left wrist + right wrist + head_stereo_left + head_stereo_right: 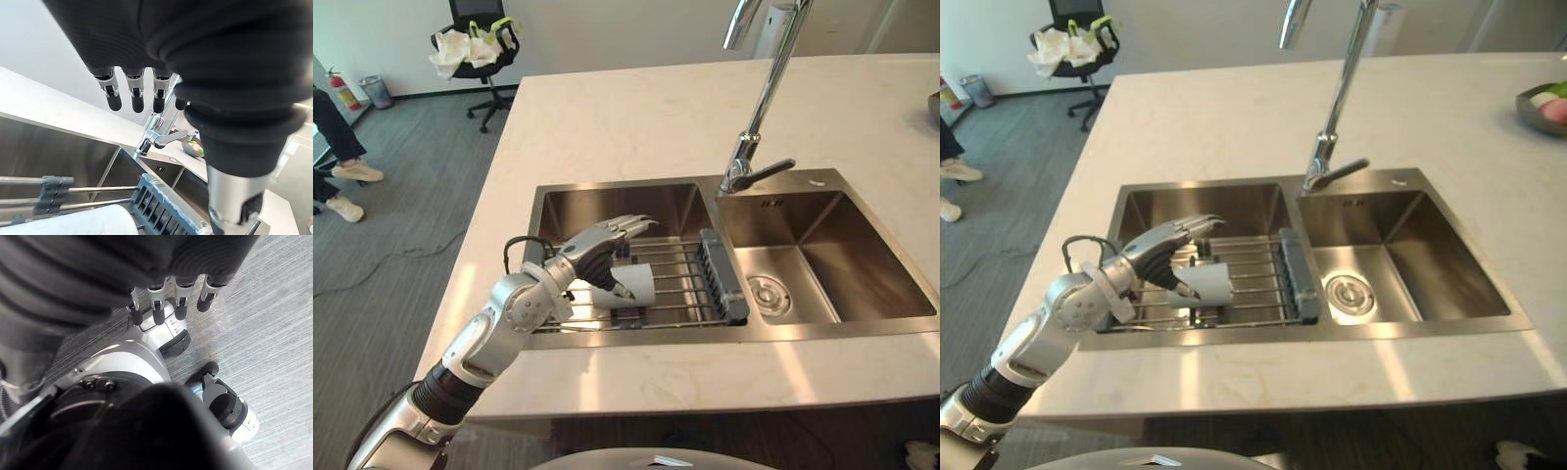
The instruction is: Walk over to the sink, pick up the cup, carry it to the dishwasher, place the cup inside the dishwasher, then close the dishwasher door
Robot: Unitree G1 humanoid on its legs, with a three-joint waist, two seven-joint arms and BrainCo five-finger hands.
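Slippage is what you are risking: your left hand is hovering open, fingers straight, over the white cup lying on its side on the wire rack in the left sink basin, where a shallow pinch is likely rolling it away.

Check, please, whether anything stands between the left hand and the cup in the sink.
Nothing visible does. The left hand is over the white cup, fingers straight above it, thumb beside it. The cup lies on its side on the wire rack in the left basin.
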